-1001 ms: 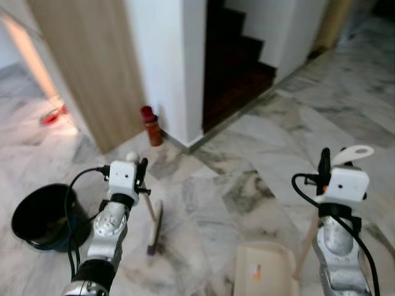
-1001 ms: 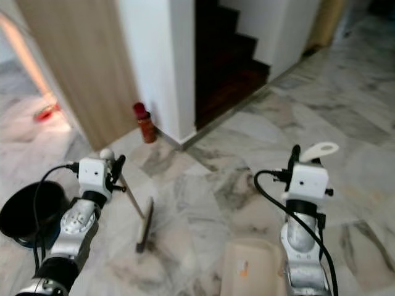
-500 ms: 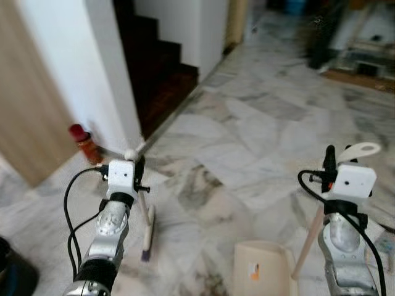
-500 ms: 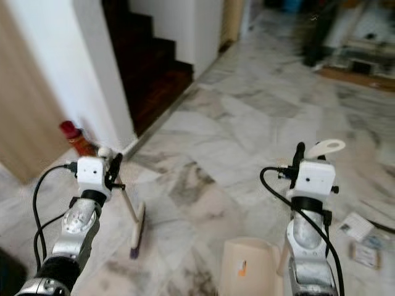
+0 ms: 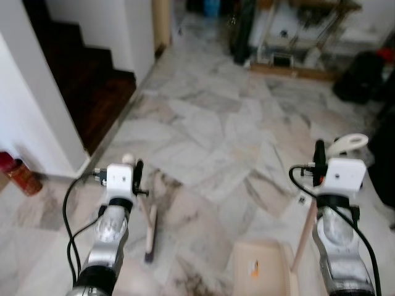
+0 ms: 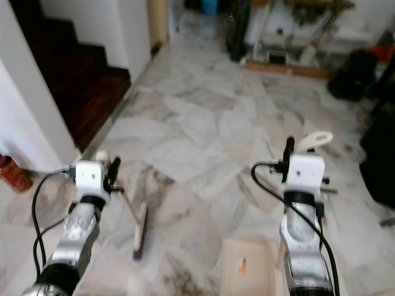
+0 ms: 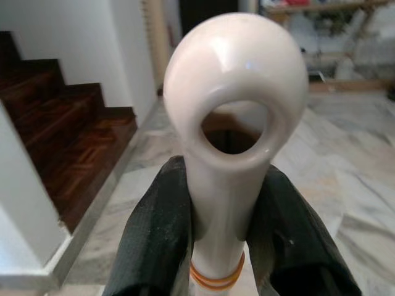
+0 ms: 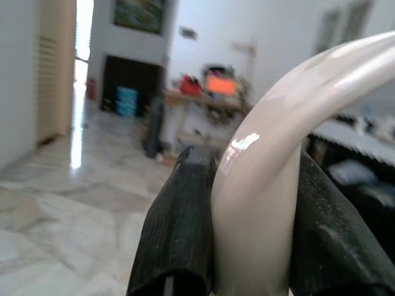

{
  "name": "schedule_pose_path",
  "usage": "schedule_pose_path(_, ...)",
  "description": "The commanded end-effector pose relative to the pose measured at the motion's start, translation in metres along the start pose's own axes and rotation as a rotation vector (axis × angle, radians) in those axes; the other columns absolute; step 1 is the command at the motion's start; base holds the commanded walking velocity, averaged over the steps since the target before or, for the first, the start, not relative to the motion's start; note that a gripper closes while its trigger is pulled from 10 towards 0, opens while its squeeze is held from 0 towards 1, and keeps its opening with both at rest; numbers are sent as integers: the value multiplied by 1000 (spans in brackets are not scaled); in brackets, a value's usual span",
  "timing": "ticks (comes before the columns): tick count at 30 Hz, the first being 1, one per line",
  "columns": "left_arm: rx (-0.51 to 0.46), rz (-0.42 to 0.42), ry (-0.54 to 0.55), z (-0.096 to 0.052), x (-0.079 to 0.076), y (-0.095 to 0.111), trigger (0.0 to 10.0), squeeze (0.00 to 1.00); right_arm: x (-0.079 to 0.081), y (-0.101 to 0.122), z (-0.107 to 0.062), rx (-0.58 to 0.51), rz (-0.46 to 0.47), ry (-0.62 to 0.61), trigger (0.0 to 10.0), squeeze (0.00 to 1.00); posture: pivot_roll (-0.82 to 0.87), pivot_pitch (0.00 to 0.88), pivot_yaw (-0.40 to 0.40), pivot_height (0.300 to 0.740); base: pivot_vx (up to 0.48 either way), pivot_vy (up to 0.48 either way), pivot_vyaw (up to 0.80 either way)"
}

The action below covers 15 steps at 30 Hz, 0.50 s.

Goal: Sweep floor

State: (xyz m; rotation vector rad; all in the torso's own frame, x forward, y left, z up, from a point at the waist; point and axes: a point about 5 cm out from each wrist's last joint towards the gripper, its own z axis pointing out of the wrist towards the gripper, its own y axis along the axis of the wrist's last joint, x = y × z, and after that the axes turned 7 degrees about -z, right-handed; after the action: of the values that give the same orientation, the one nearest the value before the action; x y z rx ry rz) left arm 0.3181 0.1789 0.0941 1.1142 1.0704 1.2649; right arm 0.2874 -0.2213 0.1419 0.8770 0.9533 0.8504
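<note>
On floor: grey-veined white marble floor (image 5: 210,123), broom head and dustpan both resting on it
Left end effector: left end effector (image 7: 231,246), two black fingers (image 7: 157,234) clamped tight on the neck of the cream plastic broom handle with a ring-shaped end (image 7: 237,123), just under the ring
Broom: thin cream handle slants down from the left end effector to a long narrow brush head (image 5: 150,237) on the floor, just ahead of the left arm
Right end effector: right end effector (image 8: 250,246), fingers closed on the curved cream plastic dustpan handle (image 8: 271,179)
Dustpan: beige plastic dustpan tray (image 5: 259,271) lies flat on the floor between the two arms, nearer the right; its long stick rises to the right end effector
Surroundings: dark wooden staircase (image 5: 86,80) at far left; red bottle (image 5: 18,174) by the white wall; cluttered shelf at the far end, blurred
</note>
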Motion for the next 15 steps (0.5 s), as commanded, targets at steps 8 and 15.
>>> schedule_pose_path(8,-58,3,-39,8,-5,14,10000,0,3,6,-4,-21,10,-7,10000,0,-190,28,30,740,0,0,-590)
schedule_pose_path(15,-34,20,-73,8,-3,12,10000,0,7,7,-10,-20,26,-31,10000,0,-215,31,65,740,0,0,-321)
